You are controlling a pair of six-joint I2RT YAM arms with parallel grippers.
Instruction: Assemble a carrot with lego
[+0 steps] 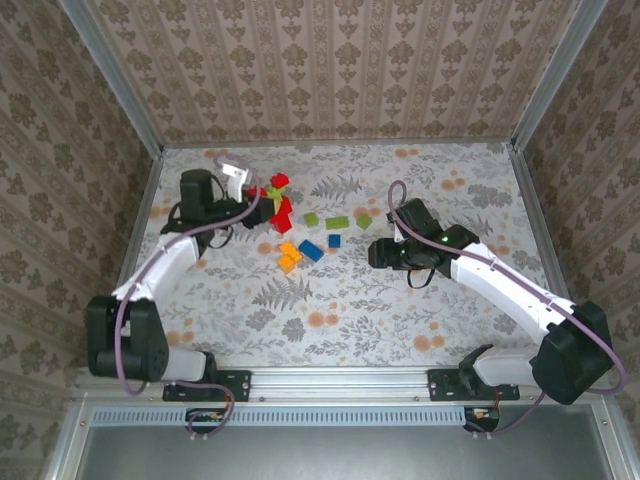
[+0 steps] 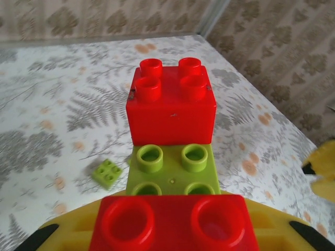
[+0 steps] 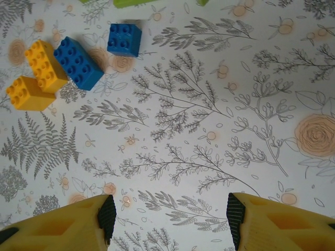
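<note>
Fern-and-flower print covers the table [image 1: 400, 320], walled with damask paper.

At the far left, the left gripper [image 1: 250, 193] is clamped on a stack [image 1: 271, 189] of lego. In the left wrist view the stack [image 2: 171, 112] runs red, green, red. Its long axis leads straight out from between the yellow fingers [image 2: 63, 235], with the studs facing the camera. The nearest red brick sits between the fingers and the far red one is at the tip. From above, the stack points right, toward the middle of the table. More red [image 1: 284, 215] lies just on its near side; whether the two touch I cannot tell. A small green brick [image 2: 107, 173] lies on the table to the right of the stack.

The other loose bricks lie between the two grippers. Three green bricks [image 1: 337, 223] form a rough row. Nearer are two blue bricks [image 3: 78, 63] and two orange bricks [image 3: 46, 65]. The oblong blue and oblong orange lie side by side, touching.

The right gripper [image 3: 171, 219] hangs over bare table just right of this group. Its jaws are apart and hold nothing.
</note>
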